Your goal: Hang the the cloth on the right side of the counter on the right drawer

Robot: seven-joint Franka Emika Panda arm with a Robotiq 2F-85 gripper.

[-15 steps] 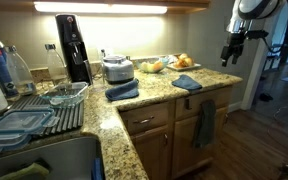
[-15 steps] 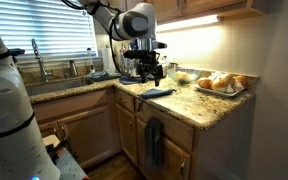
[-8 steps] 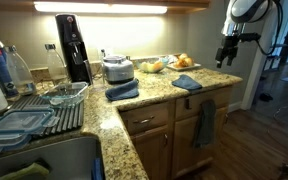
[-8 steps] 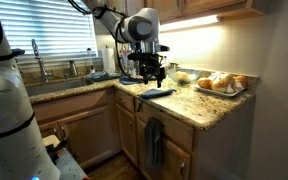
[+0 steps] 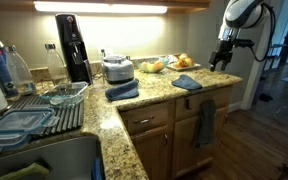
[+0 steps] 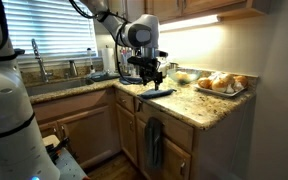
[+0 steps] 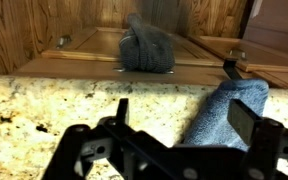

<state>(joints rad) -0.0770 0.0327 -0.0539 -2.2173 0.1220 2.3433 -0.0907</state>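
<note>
My black gripper [image 5: 222, 57], jaws spread and empty, hovers upper right over the slate-blue fabric cloth [image 5: 187, 82] lying on the speckled granite counter [image 5: 156, 92]; grasping and hanging remain.

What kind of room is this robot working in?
Most likely a home kitchen: a speckled granite counter over wooden cabinets, a dish rack beside the sink, and what looks like a black soda maker against the wall.
</note>
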